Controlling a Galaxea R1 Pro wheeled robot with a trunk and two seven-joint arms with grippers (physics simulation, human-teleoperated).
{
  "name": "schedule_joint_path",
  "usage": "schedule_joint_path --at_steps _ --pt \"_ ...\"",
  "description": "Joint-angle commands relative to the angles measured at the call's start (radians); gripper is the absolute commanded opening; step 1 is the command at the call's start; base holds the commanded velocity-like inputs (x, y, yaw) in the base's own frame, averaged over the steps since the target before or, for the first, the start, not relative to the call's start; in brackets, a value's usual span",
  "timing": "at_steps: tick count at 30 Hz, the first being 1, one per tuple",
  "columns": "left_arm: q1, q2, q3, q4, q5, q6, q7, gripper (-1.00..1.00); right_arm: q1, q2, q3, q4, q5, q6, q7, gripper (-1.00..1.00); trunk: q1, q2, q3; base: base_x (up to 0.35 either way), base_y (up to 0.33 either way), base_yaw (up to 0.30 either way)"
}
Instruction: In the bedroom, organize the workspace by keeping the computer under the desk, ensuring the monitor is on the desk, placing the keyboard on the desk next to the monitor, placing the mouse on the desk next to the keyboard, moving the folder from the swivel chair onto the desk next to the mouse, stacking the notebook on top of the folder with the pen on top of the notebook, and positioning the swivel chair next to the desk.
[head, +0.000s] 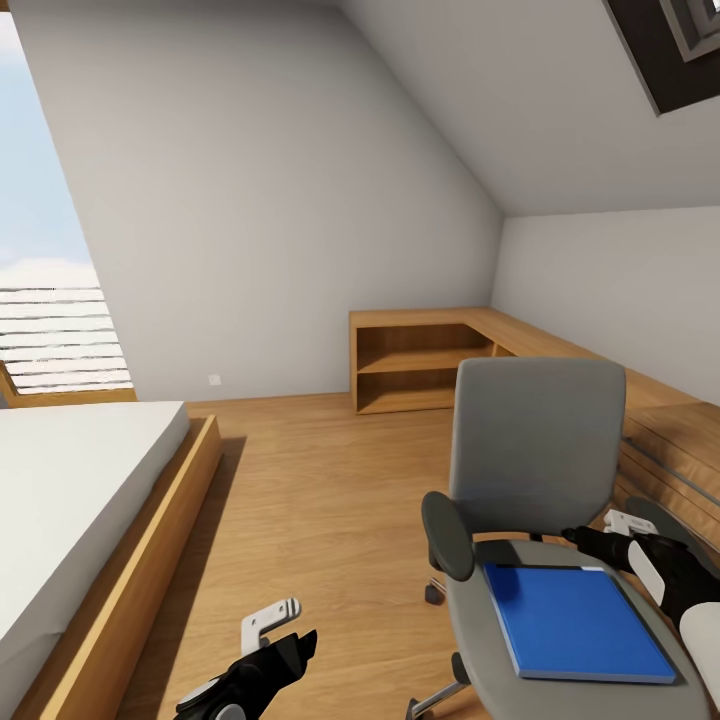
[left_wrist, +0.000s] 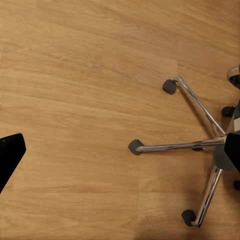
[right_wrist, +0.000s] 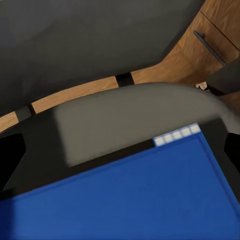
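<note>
In the head view, the swivel chair (head: 535, 470) is seen at the lower right on the wood floor (head: 320, 500), its tall grey back upright and its seat cut off by the picture's lower edge. The folder (head: 575, 622) lies flat on the seat, nearer the seat's right side, with one edge toward the back. The right gripper (head: 622, 535) is held just beside the folder's far right corner, over the seat's rear edge; its white and black fingers are partly hidden by the arm, so whether they are spread cannot be told. The left gripper (head: 278, 630) hangs low over the floor (well apart from the chair), its fingers spread with nothing between them. A bed (head: 70, 500) is cut off at the left, and low wooden shelves (head: 420, 360) stand against the far wall.

In the left wrist view, the chair's chrome legs and dark casters are seen on the floor; part of the base is cut off.

In the right wrist view, the folder's blue cover (right_wrist: 135, 195) is seen close and blurred against the grey seat.
</note>
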Motion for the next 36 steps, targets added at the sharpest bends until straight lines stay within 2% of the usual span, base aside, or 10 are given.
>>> schedule_joint_path --at_steps 1,34,36 --pt "0.0 0.0 -0.001 -0.002 0.011 0.001 0.009 1.0 0.0 0.0 -0.005 -0.001 -0.004 0.006 0.003 1.0 0.0 0.0 -0.001 0.0 0.0 0.0" --pt "0.0 -0.001 -0.007 -0.004 0.008 0.0 0.014 1.0 0.0 0.0 -0.005 0.0 -0.002 0.006 0.003 1.0 0.0 0.0 -0.001 0.037 0.0 0.0" --pt "0.0 -0.002 -0.007 -0.004 0.007 0.0 0.014 1.0 -0.001 0.0 -0.005 0.001 -0.002 0.005 0.003 1.0 0.008 -0.014 -0.007 0.0 0.0 0.0"
